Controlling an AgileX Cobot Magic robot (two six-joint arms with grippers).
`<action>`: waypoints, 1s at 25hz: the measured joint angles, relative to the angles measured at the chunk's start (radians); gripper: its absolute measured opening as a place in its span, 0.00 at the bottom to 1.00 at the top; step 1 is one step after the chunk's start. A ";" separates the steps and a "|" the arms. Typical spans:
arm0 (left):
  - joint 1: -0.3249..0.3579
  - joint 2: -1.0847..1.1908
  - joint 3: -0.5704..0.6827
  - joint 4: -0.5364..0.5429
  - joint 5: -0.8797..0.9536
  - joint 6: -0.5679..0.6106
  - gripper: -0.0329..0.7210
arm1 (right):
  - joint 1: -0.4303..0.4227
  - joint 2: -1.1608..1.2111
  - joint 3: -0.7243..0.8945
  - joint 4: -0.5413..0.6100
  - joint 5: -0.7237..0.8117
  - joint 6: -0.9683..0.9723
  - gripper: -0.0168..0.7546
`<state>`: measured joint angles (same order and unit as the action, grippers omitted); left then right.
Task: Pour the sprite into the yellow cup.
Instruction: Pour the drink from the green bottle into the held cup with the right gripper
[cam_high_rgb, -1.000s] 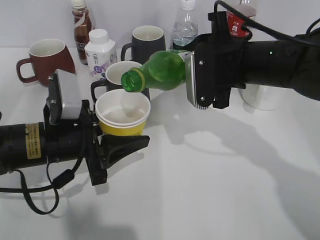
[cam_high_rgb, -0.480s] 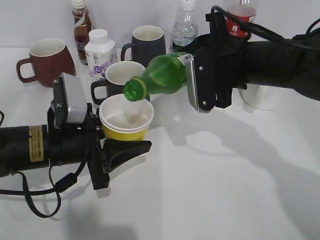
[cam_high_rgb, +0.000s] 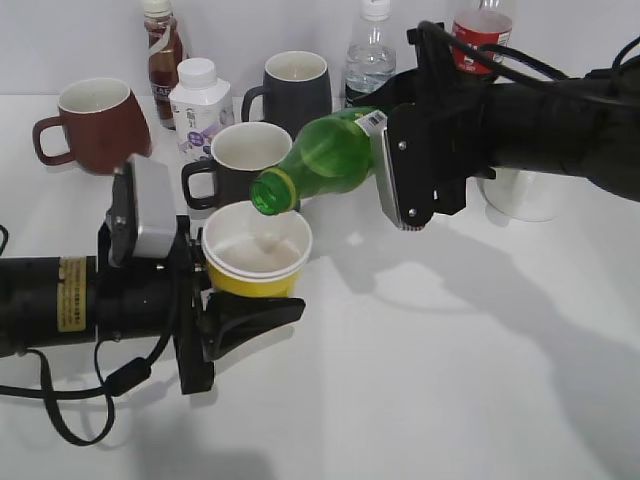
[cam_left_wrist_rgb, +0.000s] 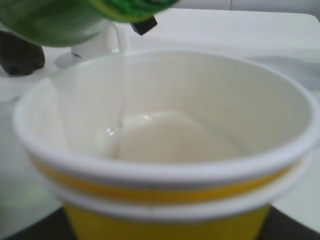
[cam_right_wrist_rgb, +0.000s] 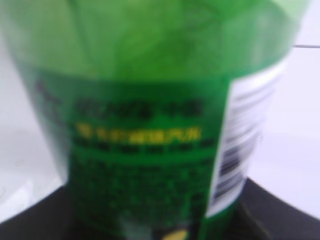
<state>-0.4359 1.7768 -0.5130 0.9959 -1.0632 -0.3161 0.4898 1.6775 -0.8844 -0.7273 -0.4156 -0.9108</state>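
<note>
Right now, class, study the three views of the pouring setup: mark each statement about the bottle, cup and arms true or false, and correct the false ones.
1. The right gripper holds the sprite tilted, mouth down. True.
2. The yellow cup stands on the table. False: the left gripper holds it lifted.
3. The bottle's cap is on. False: the mouth is open.
4. Clear liquid lies in the cup's bottom. True.
5. The dark mug sits in front of the cup. False: behind it.
</note>
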 joint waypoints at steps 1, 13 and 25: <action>0.000 0.000 0.000 0.007 0.001 -0.004 0.56 | 0.000 0.000 0.000 0.000 0.000 -0.009 0.50; 0.000 0.000 -0.001 0.067 0.008 -0.051 0.56 | 0.000 0.000 0.000 0.000 0.000 -0.061 0.50; 0.000 0.000 -0.001 0.102 0.009 -0.060 0.56 | 0.000 0.000 0.000 0.001 0.001 -0.106 0.50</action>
<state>-0.4359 1.7768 -0.5139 1.0984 -1.0547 -0.3760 0.4898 1.6775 -0.8844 -0.7259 -0.4147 -1.0167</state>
